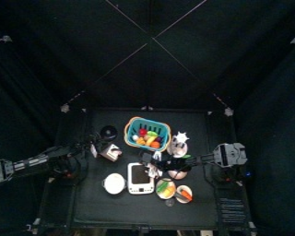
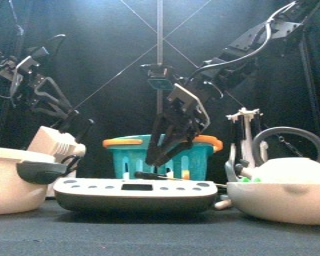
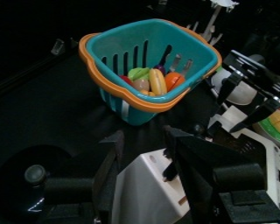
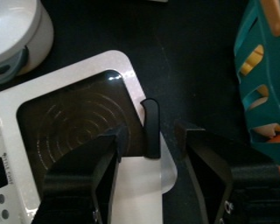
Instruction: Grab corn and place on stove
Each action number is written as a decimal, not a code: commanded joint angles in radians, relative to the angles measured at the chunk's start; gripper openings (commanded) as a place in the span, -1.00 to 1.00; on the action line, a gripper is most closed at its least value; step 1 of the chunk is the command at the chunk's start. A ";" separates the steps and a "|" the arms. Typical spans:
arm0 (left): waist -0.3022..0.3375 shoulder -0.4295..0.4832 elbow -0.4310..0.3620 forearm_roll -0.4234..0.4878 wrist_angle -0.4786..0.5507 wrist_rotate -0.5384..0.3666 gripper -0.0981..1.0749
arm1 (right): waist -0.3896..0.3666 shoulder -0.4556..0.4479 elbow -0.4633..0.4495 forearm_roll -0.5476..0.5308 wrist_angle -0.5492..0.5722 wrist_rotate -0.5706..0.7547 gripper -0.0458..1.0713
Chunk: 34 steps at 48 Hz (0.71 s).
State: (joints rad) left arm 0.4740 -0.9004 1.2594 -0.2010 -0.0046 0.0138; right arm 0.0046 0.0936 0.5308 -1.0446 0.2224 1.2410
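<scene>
Near the front edge of the counter [image 1: 91,210] lies the stove [image 2: 136,193], directly under the right fingers [image 4: 150,144]. These fingers are spread wide and hold nothing. They point down at the stove's dark burner, and its white rim shows between them. A short black upright part stands in the gap between them, and I cannot tell what it is.

A white pot [image 4: 7,35] sits beside the stove, to one side of the right fingers. A round dish [image 2: 290,195] sits beside the stove on the other side.

Just behind the right fingers stands the teal basket [image 3: 116,54] with its orange rim. The corn [image 3: 157,82] appears to be the yellow piece lying in the round dish beside the stove. It is apart from the right fingers, and it is not on the stove.

The left fingers [image 3: 143,144] are apart and empty. They hang above the counter with the basket ahead of them, and they touch nothing. The left arm itself is drawn back toward its own side, farther off than the right arm.
</scene>
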 commanded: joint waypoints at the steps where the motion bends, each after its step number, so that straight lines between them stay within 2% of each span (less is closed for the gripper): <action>1: 0.003 0.003 -0.012 0.002 -0.005 0.000 0.55 | 0.026 -0.089 0.017 -0.002 -0.002 0.002 0.60; 8: 0.002 0.003 -0.012 0.002 0.000 0.000 0.55 | 0.172 -0.219 0.143 0.032 0.017 0.003 0.59; 14: 0.003 0.003 -0.015 0.002 0.002 0.002 0.55 | 0.282 -0.241 0.170 0.152 0.061 0.002 0.59; 18: 0.002 0.003 -0.017 0.002 0.002 0.002 0.55 | 0.351 -0.238 0.179 0.186 0.095 0.002 0.59; 22: 0.003 0.003 -0.018 0.002 0.002 0.002 0.55 | 0.388 -0.230 0.179 0.222 0.147 0.003 0.59; 29: 0.002 0.003 -0.018 0.003 0.002 0.002 0.55 | 0.456 -0.241 0.187 0.370 0.245 0.002 0.59; 34: 0.003 0.003 -0.018 0.003 0.002 0.002 0.55 | 0.462 -0.219 0.178 0.385 0.273 0.002 0.59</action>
State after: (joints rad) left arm 0.4740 -0.8989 1.2594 -0.2010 0.0015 0.0138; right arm 0.4648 -0.1166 0.7271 -0.6642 0.4909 1.2425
